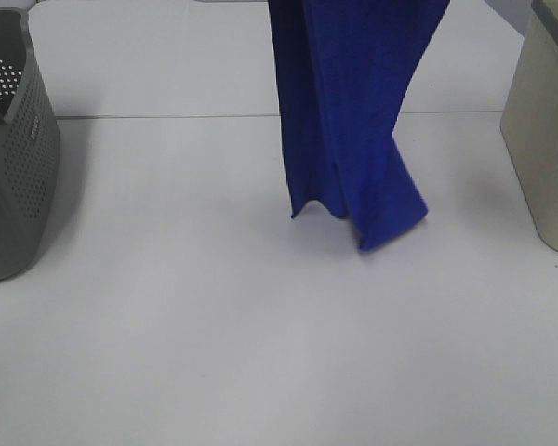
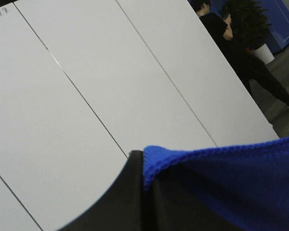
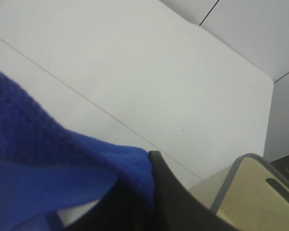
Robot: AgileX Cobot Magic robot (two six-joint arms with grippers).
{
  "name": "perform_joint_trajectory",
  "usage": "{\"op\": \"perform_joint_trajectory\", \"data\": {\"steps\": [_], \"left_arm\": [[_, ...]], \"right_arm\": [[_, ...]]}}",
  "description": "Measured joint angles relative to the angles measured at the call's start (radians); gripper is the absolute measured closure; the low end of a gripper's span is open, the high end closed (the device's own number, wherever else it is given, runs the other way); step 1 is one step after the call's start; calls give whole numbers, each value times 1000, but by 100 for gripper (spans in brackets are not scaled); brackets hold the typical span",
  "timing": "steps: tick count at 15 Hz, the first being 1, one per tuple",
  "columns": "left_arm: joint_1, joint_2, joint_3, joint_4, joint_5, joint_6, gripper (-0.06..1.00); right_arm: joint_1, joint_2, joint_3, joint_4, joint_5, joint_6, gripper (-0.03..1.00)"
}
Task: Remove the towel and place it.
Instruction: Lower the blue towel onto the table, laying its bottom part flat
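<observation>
While the towel hangs over the surface, both hands hold it.
Hemmed edge pinched in left hand and right hand, fingers closed.

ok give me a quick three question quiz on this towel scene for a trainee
1. True or false: the towel lies flat on the table.
2. Which container stands at the left edge of the exterior high view? A. grey perforated basket B. cardboard box C. glass jar
3. Fill in: the left claw and right claw are each shut on the ____.
Key: 1 false, it hangs down from above the view; 2 A; 3 towel.
</observation>
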Motion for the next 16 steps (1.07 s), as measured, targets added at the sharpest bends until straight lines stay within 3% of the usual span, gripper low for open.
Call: {"op": "perform_joint_trajectory", "data": {"steps": [6,7,12,14,16], "left_arm": [[14,82,0,0,-206,0,94],[52,111,0,-11,-236,0,94],[159,176,-15,-70,-357,-3,94],[200,239,-77,-86,-398,-3,94],[241,367,-241,-87,-413,-3,94]], "right_arm": [[0,24,-1,-126,-259,27,95],[0,48,-1,-128,-372,58,95],[0,160,-1,-128,-621,64,95],[0,238,-34,-128,-717,85,95],[0,379,-189,-128,-756,97,95]]}}
